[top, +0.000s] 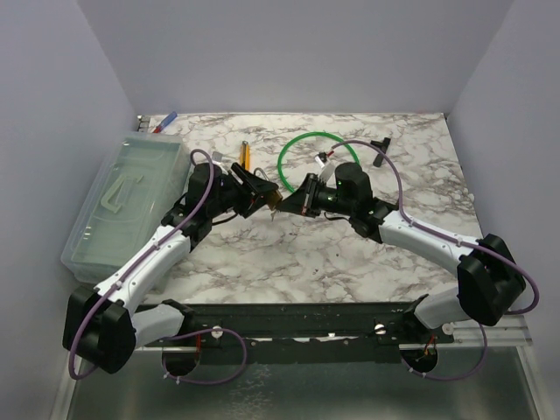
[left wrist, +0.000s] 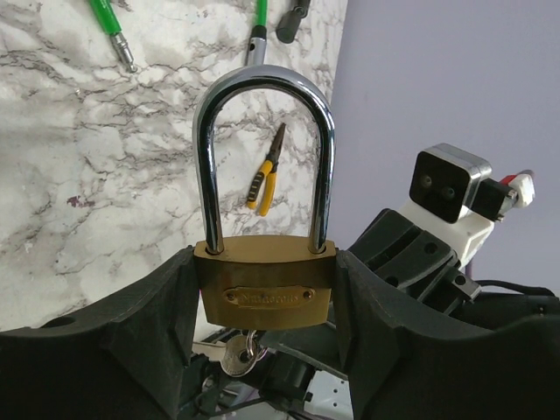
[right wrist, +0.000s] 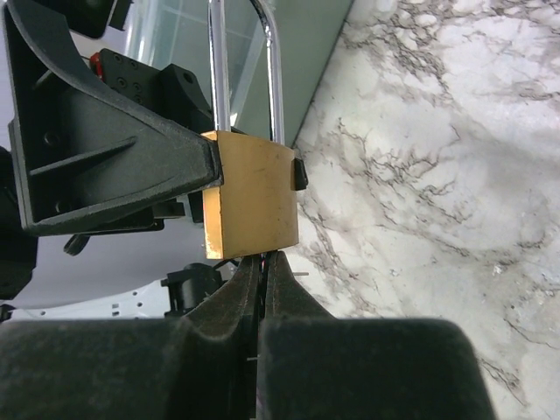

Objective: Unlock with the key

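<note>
1. The bench [top: 289, 262] lies below both end effectors, which meet in the air above its middle. The lock is being worked off the surface, where both sides of it can be reached.
2. A clear plastic bin [top: 127, 201] sits to the outer side of the left end effector, apart from the work.
3. The left end effector [left wrist: 264, 297] is clamped across the body of the brass padlock [left wrist: 264, 293], one finger on each narrow side. This leaves the keyhole face bare and should hold the lock steady against twisting.
4. The right end effector [right wrist: 262, 262] comes in opposite, its fingers pinched together right at the padlock's underside. I judge that they are gripping the key, lined up with the lock body so that a wrist roll would turn it.
5. The chrome shackle [left wrist: 262, 83] points away from the left end effector with both legs seated, so the lock looks not yet open.
6. Yellow-handled pliers [left wrist: 265, 175] lie on the bench beyond the shackle, unused.
7. The key [left wrist: 238, 357] hangs from the keyhole, just under the left end effector's grip.
</note>
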### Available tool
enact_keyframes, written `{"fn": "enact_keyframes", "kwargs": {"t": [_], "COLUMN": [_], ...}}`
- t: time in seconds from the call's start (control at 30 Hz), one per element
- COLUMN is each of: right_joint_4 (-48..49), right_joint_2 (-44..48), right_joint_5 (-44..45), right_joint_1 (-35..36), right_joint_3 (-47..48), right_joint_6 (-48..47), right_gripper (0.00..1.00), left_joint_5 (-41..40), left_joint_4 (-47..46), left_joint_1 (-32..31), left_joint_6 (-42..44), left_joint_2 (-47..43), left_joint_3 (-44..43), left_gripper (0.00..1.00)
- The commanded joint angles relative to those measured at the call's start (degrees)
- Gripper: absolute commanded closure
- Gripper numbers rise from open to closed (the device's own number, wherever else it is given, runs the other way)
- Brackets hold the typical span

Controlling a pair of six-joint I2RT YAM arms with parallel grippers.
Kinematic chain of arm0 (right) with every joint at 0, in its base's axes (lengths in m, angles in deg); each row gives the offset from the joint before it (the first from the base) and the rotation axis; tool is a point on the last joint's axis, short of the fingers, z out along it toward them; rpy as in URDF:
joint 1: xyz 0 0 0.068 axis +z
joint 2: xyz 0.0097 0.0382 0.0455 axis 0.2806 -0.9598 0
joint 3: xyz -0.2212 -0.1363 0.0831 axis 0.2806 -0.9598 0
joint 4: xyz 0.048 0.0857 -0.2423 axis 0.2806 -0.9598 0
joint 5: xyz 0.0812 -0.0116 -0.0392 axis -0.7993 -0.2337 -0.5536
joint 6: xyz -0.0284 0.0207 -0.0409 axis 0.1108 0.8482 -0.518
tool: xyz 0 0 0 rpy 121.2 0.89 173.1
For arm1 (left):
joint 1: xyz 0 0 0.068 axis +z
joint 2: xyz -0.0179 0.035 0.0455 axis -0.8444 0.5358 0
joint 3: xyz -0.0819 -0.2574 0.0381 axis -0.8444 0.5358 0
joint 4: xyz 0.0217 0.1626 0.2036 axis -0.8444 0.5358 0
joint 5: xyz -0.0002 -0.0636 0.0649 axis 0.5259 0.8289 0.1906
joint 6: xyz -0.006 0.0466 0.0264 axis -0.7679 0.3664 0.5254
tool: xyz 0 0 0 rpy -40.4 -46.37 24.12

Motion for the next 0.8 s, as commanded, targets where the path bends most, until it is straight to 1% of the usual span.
{"fn": "enact_keyframes", "kwargs": {"t": [0.0,0.23,0.37,0.47,0.53,0.63,0.77], "right_joint_4": [11.67,17.78,19.67,19.64,17.4,10.82,-0.75], "right_joint_2": [-0.49,-0.71,-1.2,-1.35,-1.08,0.05,2.19], "right_joint_5": [-3.73,-7.73,-8.84,-9.06,-8.7,-6.98,-3.44], "right_joint_1": [0.04,-0.28,-0.72,-0.87,-0.87,-0.88,-0.86], "right_joint_3": [-0.42,-0.91,-1.01,-0.93,-0.29,0.93,2.76], "right_joint_6": [3.56,5.93,7.09,6.88,4.96,0.13,-8.18], "right_gripper": [1.0,1.0,1.0,1.0,1.0,0.98,0.86], "left_joint_5": [9.68,10.52,10.5,10.07,9.67,8.36,4.05], "left_joint_4": [-9.59,-14.97,-17.34,-17.43,-17.25,-16.36,-13.42], "left_joint_1": [-1.99,-1.99,-2.04,-1.99,-1.98,-1.99,-1.99], "left_joint_6": [-3.62,-4.89,-5.35,-5.23,-5.1,-5.04,-5.75], "left_joint_2": [-3.1,-3.98,-4.94,-5.48,-5.59,-5.58,-5.9], "left_joint_3": [0.19,1.93,2.47,2.56,2.66,2.9,3.16], "left_gripper": [1.0,1.0,1.0,1.0,1.0,1.0,1.0]}}
